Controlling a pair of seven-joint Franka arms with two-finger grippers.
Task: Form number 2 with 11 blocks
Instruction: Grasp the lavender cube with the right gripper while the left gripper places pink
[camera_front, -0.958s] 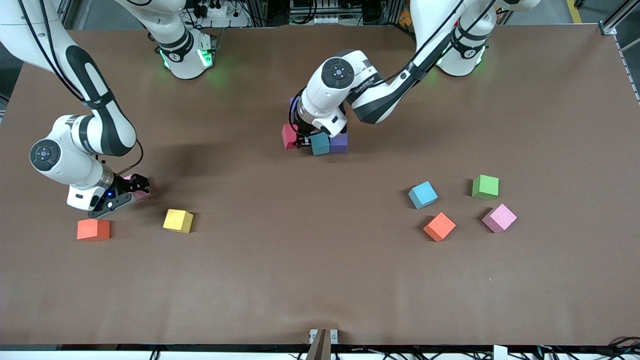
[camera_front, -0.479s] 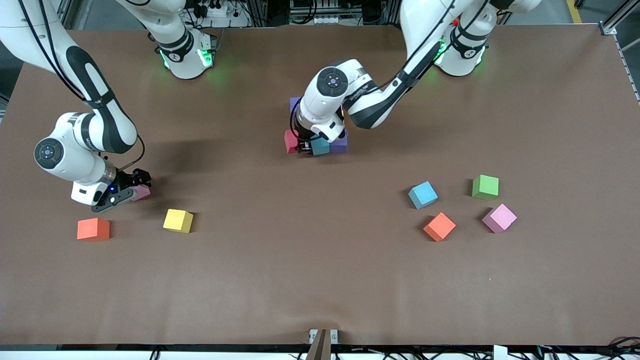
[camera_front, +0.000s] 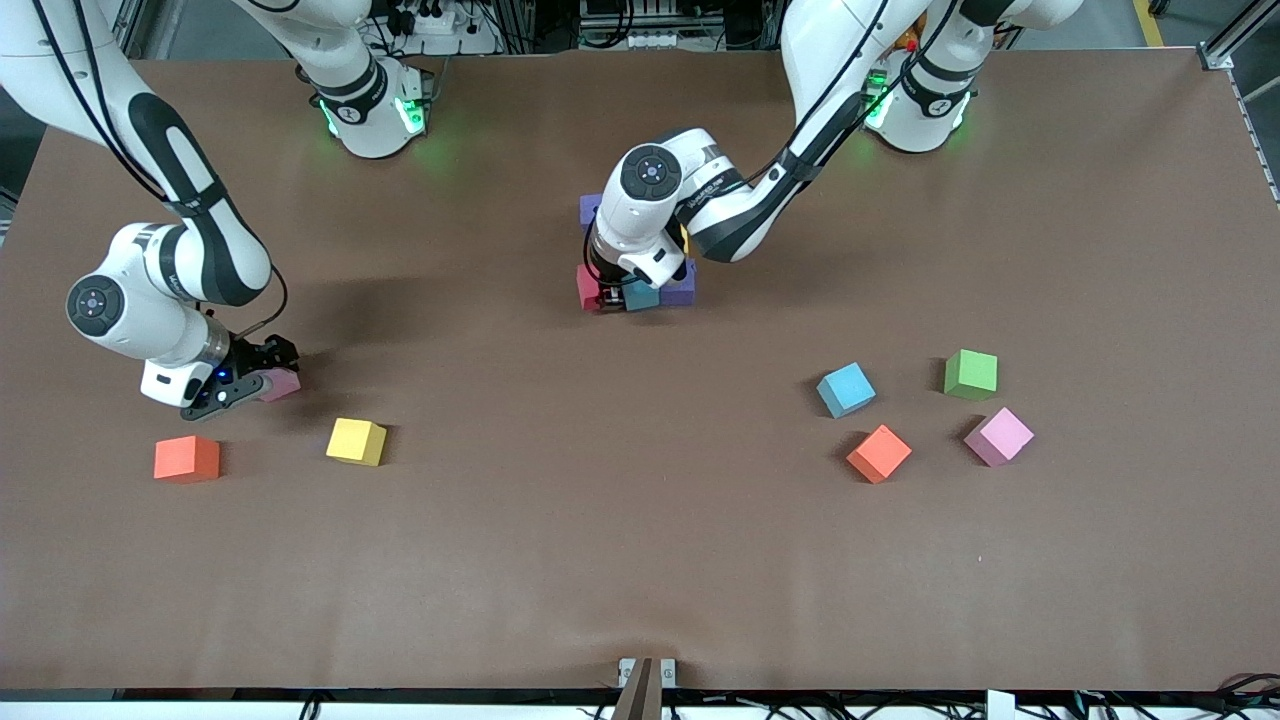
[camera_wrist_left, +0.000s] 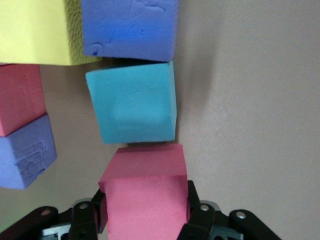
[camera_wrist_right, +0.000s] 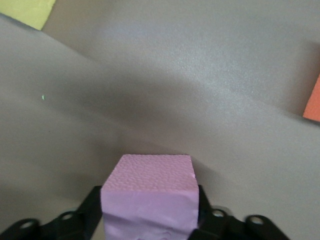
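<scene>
Tabletop (camera_front: 640, 560) of brown cloth with two robot arms reaching in from the top of the frame. Just above centre, the left hand (camera_front: 608, 298) is clamped on a red block (camera_front: 588, 287), which sits against a light blue block (camera_front: 641, 295); a purple block (camera_front: 680, 288) follows in the same row. More blocks of this cluster lie partly hidden under the arm. At middle left of the frame, the right hand (camera_front: 262, 385) has its fingers around a pink block (camera_front: 282, 384) on the tabletop. Below it lie a red-orange block (camera_front: 186, 459) and a yellow block (camera_front: 356, 441). At right of centre sit loose blue (camera_front: 846, 389), orange (camera_front: 879, 453), pink (camera_front: 999, 436) and green (camera_front: 971, 374) cubes.
</scene>
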